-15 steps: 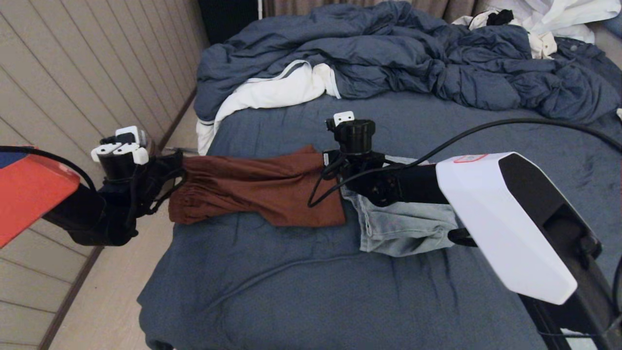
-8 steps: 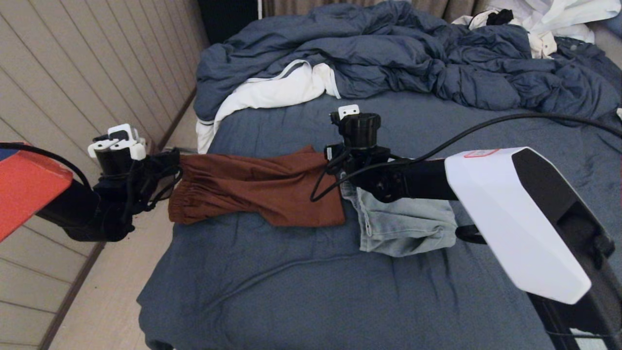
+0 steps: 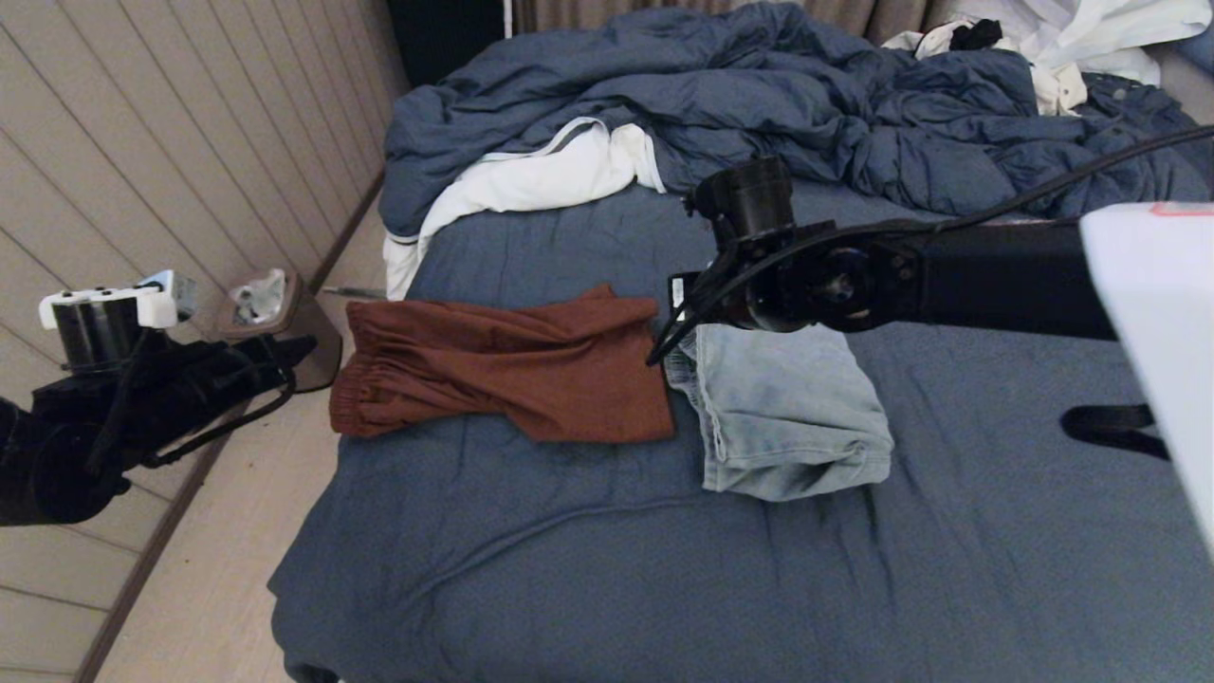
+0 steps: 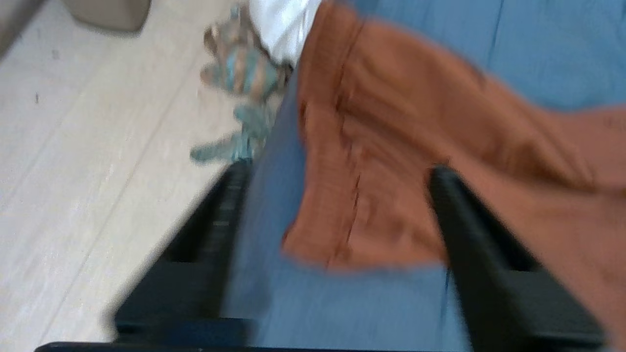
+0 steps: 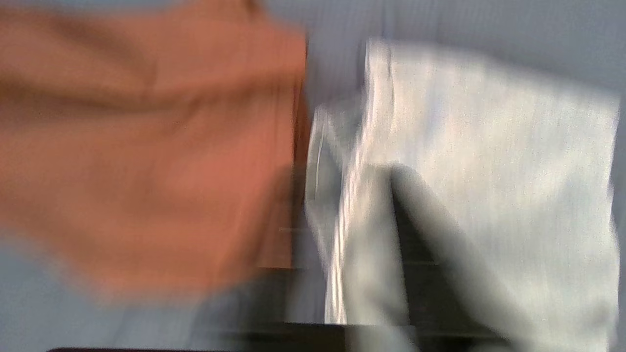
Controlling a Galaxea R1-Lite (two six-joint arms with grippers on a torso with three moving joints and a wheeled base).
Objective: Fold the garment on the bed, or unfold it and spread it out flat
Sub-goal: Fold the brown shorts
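Evidently between steps: the rust-brown folded cotton shorts (image 3: 503, 365) lie beside the bed's left edge, touching the pale-blue folded denim shorts (image 3: 787, 408) toward mid-bed on the slate-blue fitted sheet of the bed (image 3: 607, 569). The left hand (image 4: 337, 205), fingers spread and empty, hangs off the left edge; the right hand (image 5: 352, 244) hovers above the denim, its finger state impossible to tell. The next move probably calls for choosing an edge of one garment and descending squarely.
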